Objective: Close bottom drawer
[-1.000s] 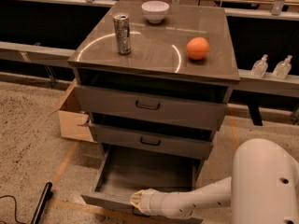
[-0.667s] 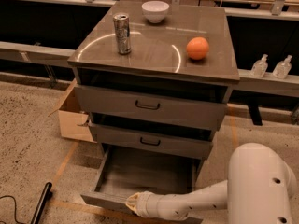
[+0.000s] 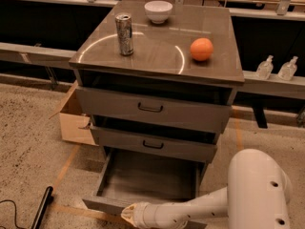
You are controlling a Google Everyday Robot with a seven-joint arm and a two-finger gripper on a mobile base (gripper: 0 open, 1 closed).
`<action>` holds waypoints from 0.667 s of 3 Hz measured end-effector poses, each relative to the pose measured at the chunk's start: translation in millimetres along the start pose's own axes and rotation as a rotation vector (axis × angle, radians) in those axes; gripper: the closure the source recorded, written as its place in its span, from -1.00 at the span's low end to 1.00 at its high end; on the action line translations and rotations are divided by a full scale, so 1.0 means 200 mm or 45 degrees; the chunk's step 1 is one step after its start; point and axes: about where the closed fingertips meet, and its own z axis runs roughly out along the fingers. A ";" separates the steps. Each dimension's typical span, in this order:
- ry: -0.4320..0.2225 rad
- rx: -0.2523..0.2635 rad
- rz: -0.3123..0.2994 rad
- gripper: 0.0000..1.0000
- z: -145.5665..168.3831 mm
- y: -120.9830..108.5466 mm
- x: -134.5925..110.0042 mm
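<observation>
The bottom drawer (image 3: 147, 178) of the grey cabinet is pulled far out, a wide shallow empty box, with its low front panel (image 3: 102, 205) at the bottom edge of the camera view. The middle drawer (image 3: 152, 144) and the top drawer (image 3: 150, 108) above it each stand slightly out. My white arm (image 3: 190, 211) reaches in from the lower right, and my gripper (image 3: 127, 214) sits at the outer face of the bottom drawer's front panel, near its middle. The drawer's handle is hidden.
On the cabinet top stand a silver can (image 3: 124, 34), a white bowl (image 3: 158, 11) and an orange (image 3: 201, 49). An open cardboard box (image 3: 74, 118) sits left of the cabinet. A black rod (image 3: 42, 206) lies on the floor at lower left. Two clear bottles (image 3: 276, 68) stand at right.
My arm has shifted slightly left along the bottom drawer's front panel. The drawer stays about as far out as before.
</observation>
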 end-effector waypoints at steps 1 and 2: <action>-0.010 -0.014 -0.007 1.00 0.11 0.06 0.01; 0.008 0.002 -0.026 1.00 0.21 0.08 0.03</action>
